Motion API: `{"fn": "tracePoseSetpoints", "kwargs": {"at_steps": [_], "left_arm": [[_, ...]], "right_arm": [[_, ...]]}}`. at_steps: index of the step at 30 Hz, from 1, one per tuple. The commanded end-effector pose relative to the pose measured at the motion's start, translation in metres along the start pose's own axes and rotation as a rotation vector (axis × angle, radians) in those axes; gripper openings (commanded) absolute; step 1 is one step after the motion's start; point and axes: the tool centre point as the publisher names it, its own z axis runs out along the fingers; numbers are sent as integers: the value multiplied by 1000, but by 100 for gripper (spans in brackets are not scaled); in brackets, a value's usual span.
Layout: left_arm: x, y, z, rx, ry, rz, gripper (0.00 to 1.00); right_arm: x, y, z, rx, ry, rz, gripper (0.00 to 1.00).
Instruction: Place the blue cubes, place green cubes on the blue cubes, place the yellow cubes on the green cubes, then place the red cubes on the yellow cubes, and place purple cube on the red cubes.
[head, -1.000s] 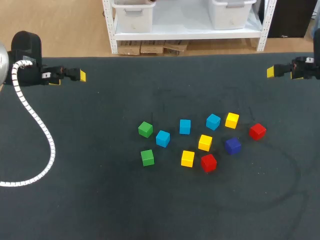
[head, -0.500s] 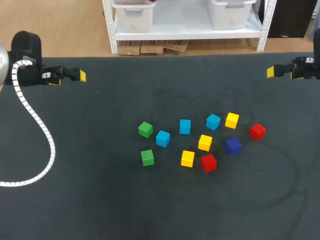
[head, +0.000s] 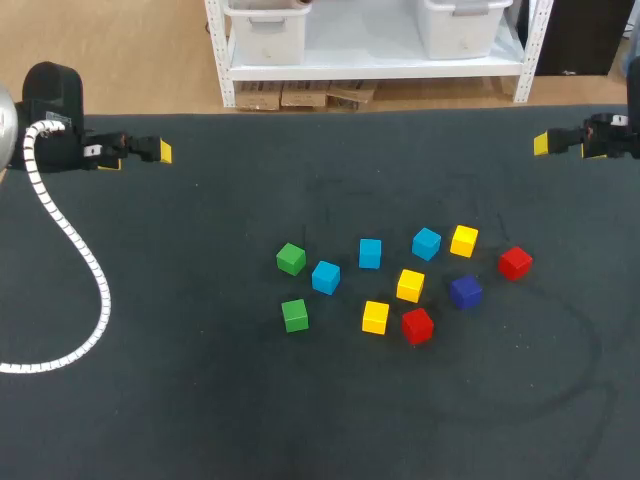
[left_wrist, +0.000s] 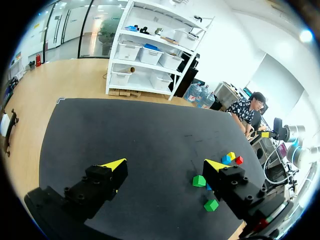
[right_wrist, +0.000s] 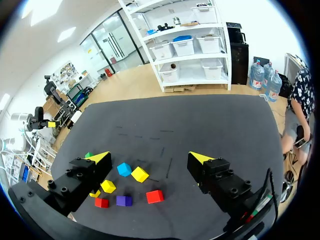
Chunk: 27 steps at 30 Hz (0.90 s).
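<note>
The left gripper (head: 160, 151) hung over the far left corner of the black table (head: 200, 400). Its two fingers were spread wide apart with nothing between them. The right gripper (head: 543, 143) hung over the far right corner, and its fingers were spread wide too, holding nothing. Both were well away from the cubes. The cubes sat in a loose bunch near the middle of the table, each one on the table by itself. On the left side of the bunch were the far green cube (head: 291, 259) and the near green cube (head: 295, 315). The left blue cube (head: 325, 277) was just beside the far green one. The middle blue cube (head: 370, 253) and the right blue cube (head: 427, 243) sat farther back. The far yellow cube (head: 464, 240) was just beside the right blue one. The middle yellow cube (head: 410, 285) sat in the middle of the bunch. The near yellow cube (head: 375, 317) was just beside the near red cube (head: 417, 325). The purple cube (head: 465, 291) sat near the far red cube (head: 515, 263), on the right side. A white cable (head: 75, 245) hung in a curve from the left arm.
</note>
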Motion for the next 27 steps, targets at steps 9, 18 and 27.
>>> {"fn": "tracePoseSetpoints", "kwargs": {"at_steps": [9,18,27], "left_arm": [[1,2,0,11,-6,2,100],[1,2,0,11,-6,2,100],[1,2,0,11,-6,2,100]], "right_arm": [[10,40,7,32,52,-195,100],[50,73,27,6,287,-510,100],[86,92,71,11,487,-725,100]]}}
